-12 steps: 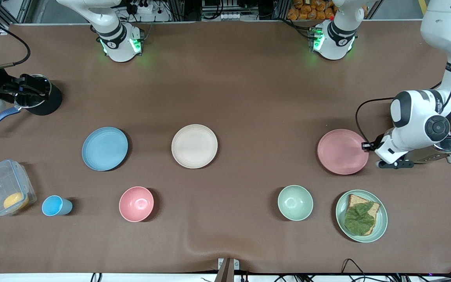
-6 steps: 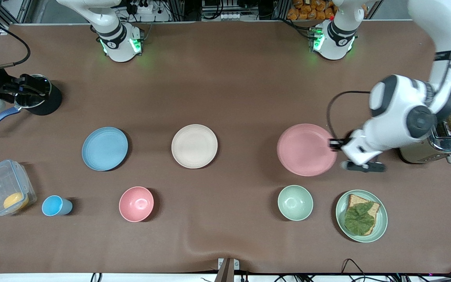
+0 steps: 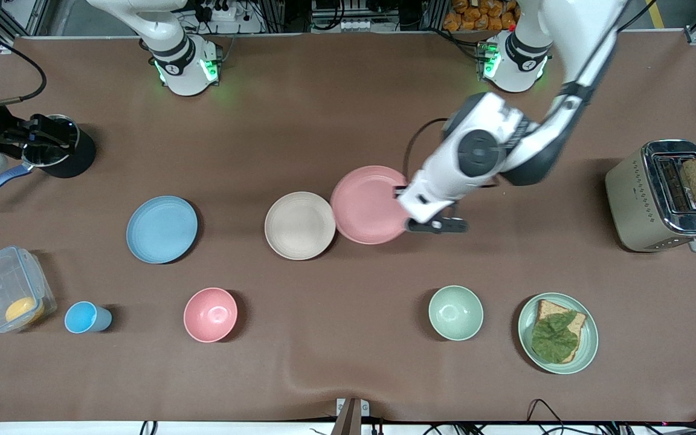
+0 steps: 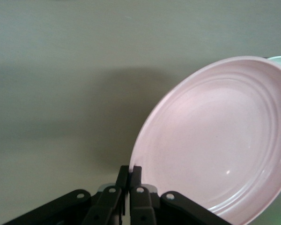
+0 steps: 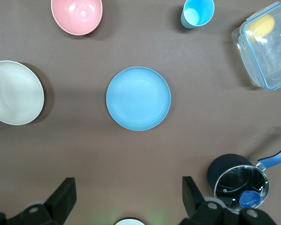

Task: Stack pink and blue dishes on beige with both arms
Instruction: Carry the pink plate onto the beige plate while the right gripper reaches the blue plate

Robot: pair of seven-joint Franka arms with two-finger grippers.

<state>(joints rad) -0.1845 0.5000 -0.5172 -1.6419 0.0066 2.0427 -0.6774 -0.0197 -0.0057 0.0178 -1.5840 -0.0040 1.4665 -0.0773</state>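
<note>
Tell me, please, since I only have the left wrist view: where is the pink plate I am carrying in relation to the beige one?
Observer: The pink plate hangs in the air beside the beige plate, toward the left arm's end of the table, its edge just reaching the beige rim.
Operator: Thank you. Is the blue plate already picked up?
Observer: No, the blue plate lies flat on the table, untouched.
Operator: And where is the right gripper?
Observer: The right gripper waits open, high above the table beside the blue plate, empty.
</note>
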